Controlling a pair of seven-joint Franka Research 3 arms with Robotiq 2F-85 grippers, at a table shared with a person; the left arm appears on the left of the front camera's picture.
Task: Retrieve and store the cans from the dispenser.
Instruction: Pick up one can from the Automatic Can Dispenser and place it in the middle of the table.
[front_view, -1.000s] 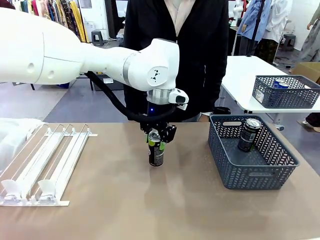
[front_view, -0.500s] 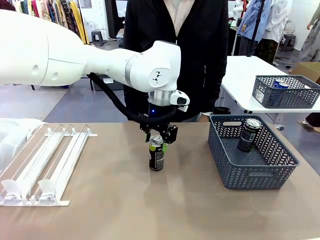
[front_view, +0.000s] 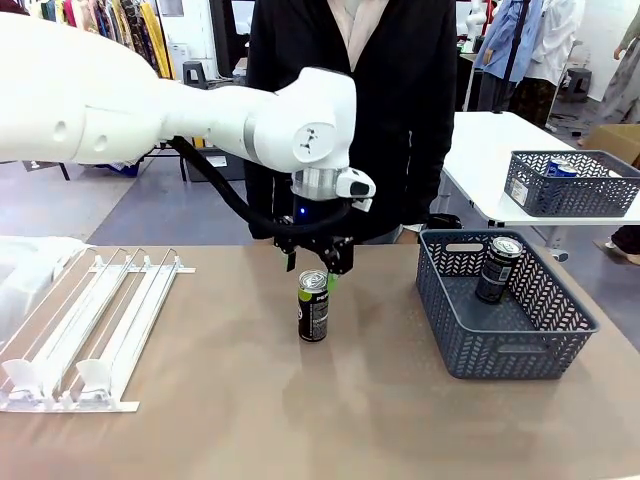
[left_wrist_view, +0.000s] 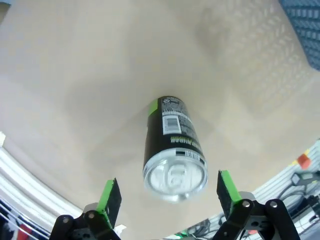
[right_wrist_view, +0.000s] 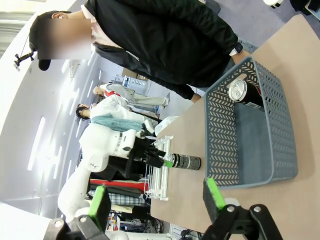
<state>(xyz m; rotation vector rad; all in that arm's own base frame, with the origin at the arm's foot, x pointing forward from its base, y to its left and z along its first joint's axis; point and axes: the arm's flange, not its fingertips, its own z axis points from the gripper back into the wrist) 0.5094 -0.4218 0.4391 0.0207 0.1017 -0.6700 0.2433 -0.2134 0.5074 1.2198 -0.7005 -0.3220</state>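
On the counter (front_view: 200, 400) your released left gripper (front_view: 315, 268) hovers above a can (front_view: 313, 306); one can (front_view: 497, 270) sits binned, dispenser (front_view: 85, 330) looks empty.

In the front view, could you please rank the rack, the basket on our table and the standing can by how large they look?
1. Rack and basket: look alike, unsure.
2. Can: plainly smallest.
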